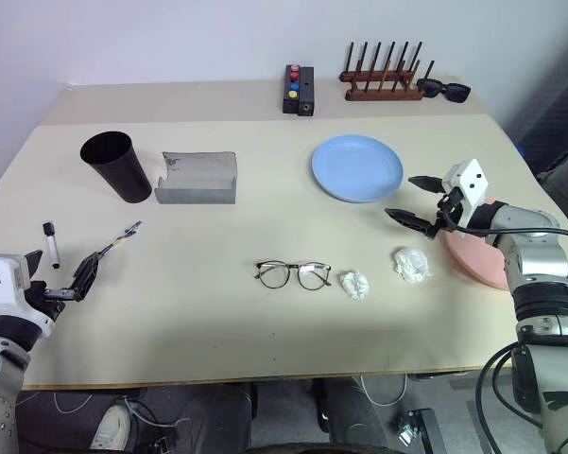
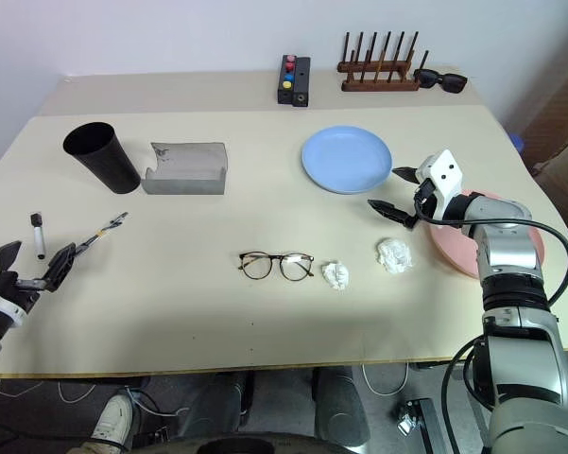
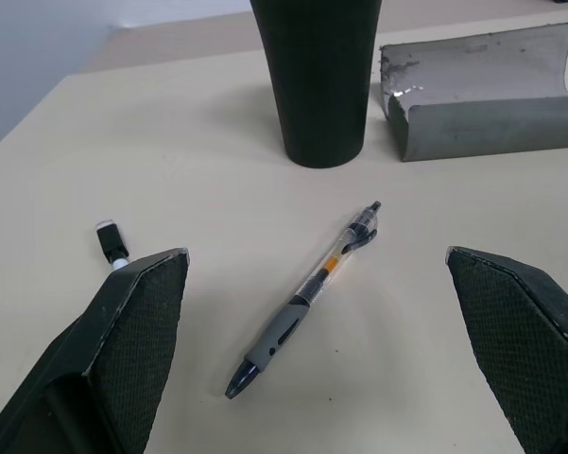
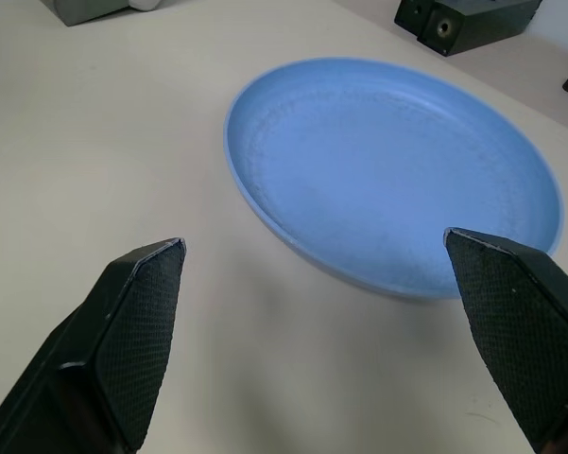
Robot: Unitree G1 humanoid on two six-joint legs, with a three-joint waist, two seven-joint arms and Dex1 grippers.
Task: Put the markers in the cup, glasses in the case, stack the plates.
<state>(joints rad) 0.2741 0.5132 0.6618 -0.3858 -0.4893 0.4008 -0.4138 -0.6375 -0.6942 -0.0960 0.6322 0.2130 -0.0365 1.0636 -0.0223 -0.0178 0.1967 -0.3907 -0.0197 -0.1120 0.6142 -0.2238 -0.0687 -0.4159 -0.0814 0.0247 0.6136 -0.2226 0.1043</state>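
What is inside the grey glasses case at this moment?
The grey case lies open beside the black cup. The part of its inside that shows holds nothing; its front wall hides the rest. The wire-rimmed glasses lie on the table.

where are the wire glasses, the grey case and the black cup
glasses (image 1: 294, 274): left eye view, on the bridge between the two lenses
case (image 1: 197, 192): left eye view, on its grey front wall
cup (image 1: 119, 168): left eye view, on the middle of its black side wall
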